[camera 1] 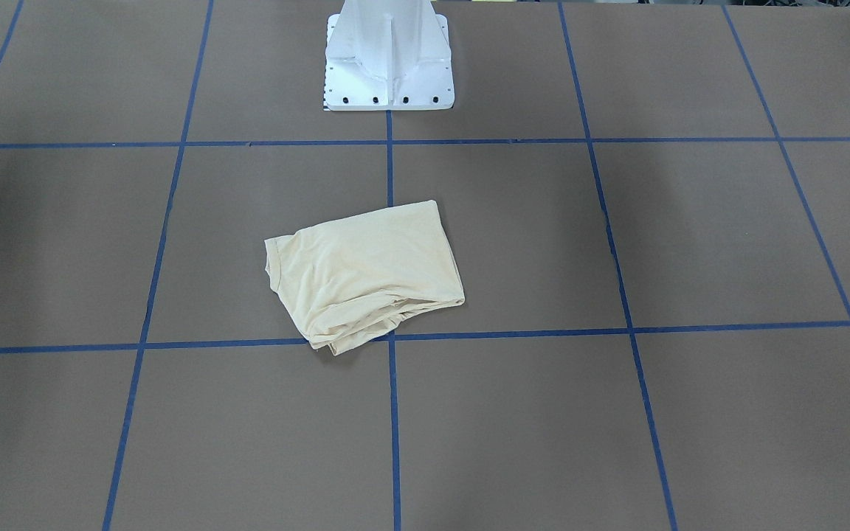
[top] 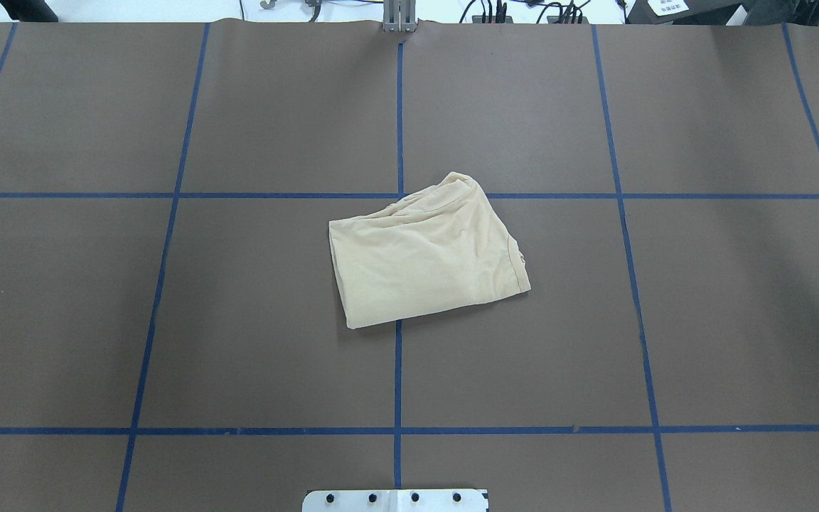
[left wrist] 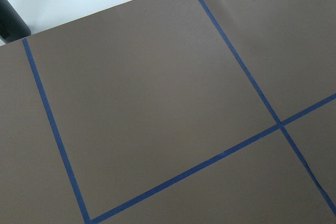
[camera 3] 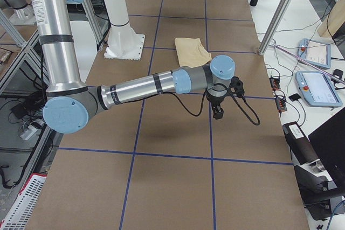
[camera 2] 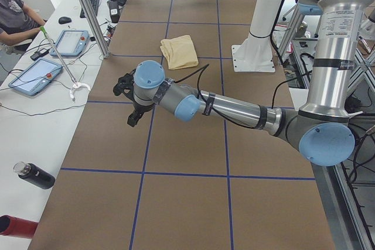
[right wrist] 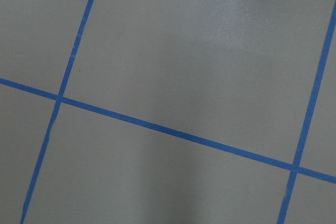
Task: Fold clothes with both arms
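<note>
The left gripper (camera 2: pixel 134 116) and right gripper (camera 3: pixel 218 112) hover well apart from the folded T-shirt (top: pixel 427 252); their jaws are wide open; folding seems done, perhaps only tidying remains

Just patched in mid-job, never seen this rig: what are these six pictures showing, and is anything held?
A robot: two jointed arms on a white pedestal. Two pictures look down on the brown table, one from behind the robot, one facing it. Two look along it from the ends, showing the left arm and the right arm. The wrist cameras see mostly table and blue tape. A folded cream-yellow shirt lies mid-table. The left gripper and right gripper hang apart from it, carrying nothing visible.
</note>
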